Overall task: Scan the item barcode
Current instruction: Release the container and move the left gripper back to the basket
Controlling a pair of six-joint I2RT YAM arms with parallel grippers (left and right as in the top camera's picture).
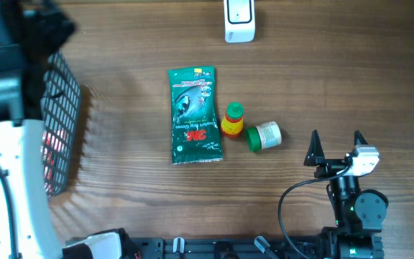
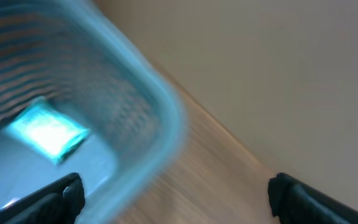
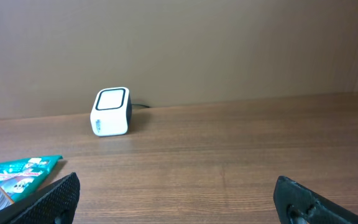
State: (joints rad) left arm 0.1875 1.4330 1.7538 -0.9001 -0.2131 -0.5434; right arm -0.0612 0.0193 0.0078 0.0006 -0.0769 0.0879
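Standing wide apart, the right pincer (image 1: 336,140) holds nothing, near a white jar with a green lid (image 1: 265,135). The left pincer (image 2: 176,193) is also spread and empty above a grey-blue plastic basket (image 1: 62,119), where a pale packet (image 2: 45,132) blurs. A flat green packet (image 1: 195,115) lies mid-table. The white box scanner (image 1: 239,20) is cut off at the far edge.
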